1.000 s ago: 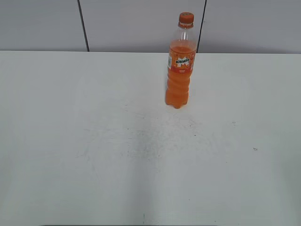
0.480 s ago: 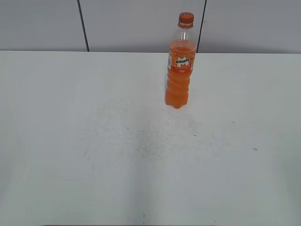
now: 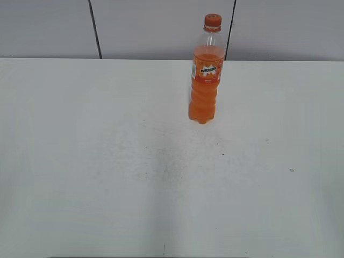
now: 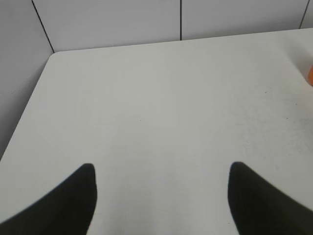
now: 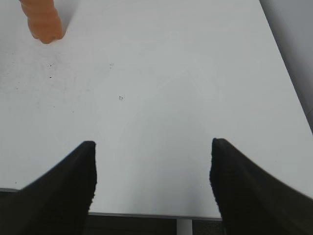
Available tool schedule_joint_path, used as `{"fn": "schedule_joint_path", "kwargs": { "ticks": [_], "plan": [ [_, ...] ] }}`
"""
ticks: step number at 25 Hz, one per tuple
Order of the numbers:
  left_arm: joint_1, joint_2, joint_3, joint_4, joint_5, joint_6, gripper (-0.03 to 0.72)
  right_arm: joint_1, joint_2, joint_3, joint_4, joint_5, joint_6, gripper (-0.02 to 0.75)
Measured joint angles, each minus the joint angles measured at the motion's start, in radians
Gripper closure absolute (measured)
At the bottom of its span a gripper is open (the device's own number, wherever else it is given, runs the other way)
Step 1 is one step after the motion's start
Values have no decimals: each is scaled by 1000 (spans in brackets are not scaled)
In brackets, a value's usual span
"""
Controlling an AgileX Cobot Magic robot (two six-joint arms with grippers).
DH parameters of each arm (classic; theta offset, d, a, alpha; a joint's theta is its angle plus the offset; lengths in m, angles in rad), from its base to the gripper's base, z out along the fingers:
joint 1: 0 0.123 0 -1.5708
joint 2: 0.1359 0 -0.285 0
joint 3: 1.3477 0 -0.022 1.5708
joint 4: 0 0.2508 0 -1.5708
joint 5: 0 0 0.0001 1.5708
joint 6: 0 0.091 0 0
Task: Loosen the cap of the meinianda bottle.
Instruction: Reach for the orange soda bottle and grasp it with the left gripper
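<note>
One meinianda bottle [image 3: 204, 80] stands upright at the far side of the table [image 3: 107, 161], slightly right of centre, long axis vertical, one orange cap [image 3: 213, 21] on top, apparently untouched. Left gripper [image 4: 161, 196] spread wide, empty, over the near left; the bottle is only an orange sliver at its far right. Right gripper [image 5: 152, 181] also wide, empty; the bottle base lies far-left of it. The right arm looks nearer. Two grippers, neither visible in the exterior view.

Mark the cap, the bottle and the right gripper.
cap [image 3: 213, 21], exterior view, on its side wall.
meinianda bottle [image 3: 206, 70], exterior view, on the label.
right gripper [image 5: 152, 183], right wrist view, midway between its open fingertips.
</note>
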Motion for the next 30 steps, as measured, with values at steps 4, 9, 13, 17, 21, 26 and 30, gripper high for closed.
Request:
{"fn": "schedule_joint_path", "kwargs": {
  "ticks": [4, 9, 13, 17, 21, 26, 30],
  "plan": [
    [0, 13, -21, 0, -22, 0, 180, 0, 0, 0, 0, 0, 0, 194],
    [0, 180, -124, 1, -195, 43, 180, 0, 0, 0, 0, 0, 0, 194],
    [-7, 403, -140, -34, -503, 66, 180, 0, 0, 0, 0, 0, 0, 194],
    [-77, 647, -133, -19, -870, 69, 180, 0, 0, 0, 0, 0, 0, 194],
    [-150, 926, -95, 57, -1192, 69, 180, 0, 0, 0, 0, 0, 0, 194],
    [-152, 1195, -58, 276, -1472, -116, 180, 0, 0, 0, -1, 0, 0, 194],
    [-119, 1371, -53, 496, -1649, -285, 180, 0, 0, 0, -1, 0, 0, 194]
  ]
}}
